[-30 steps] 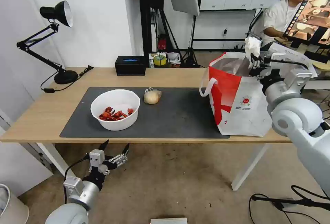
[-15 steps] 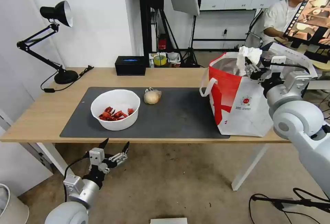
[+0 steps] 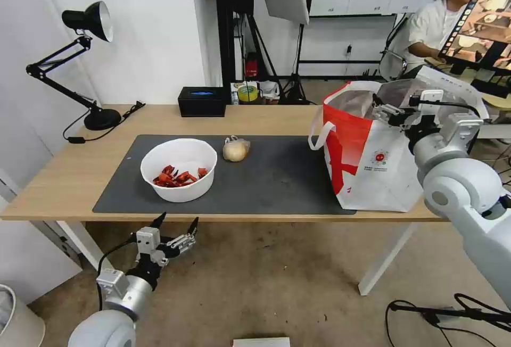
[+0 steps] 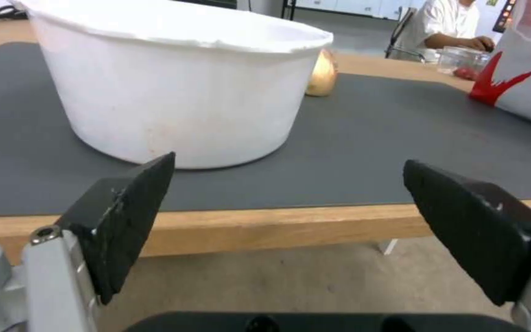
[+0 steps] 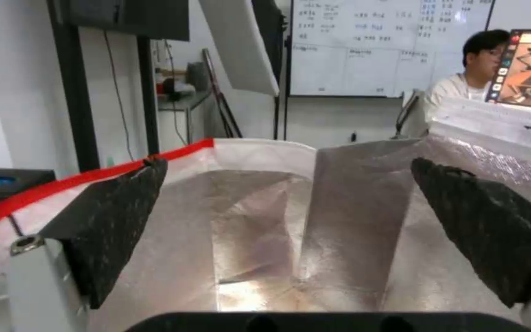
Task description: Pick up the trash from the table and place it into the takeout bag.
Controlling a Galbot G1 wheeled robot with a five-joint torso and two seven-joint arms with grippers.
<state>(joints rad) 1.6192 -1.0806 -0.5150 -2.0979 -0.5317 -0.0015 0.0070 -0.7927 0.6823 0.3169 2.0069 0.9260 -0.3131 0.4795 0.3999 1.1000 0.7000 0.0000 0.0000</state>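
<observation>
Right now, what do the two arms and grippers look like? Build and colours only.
Both arms are smooth, rounded silver-grey shells with bulbous joints. Each wrist carries a small white boxy camera block and thin black cables. The left gripper and right gripper match: two flat, tapered black fingers with a textured face, mounted on pale grey metal bases with visible screw heads. No markings are readable.

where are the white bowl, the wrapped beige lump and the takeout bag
white bowl (image 3: 179, 170): head view, on its front outer wall.
wrapped beige lump (image 3: 235, 150): head view, on its middle.
takeout bag (image 3: 380, 176): head view, on its white front panel below the logo.
</observation>
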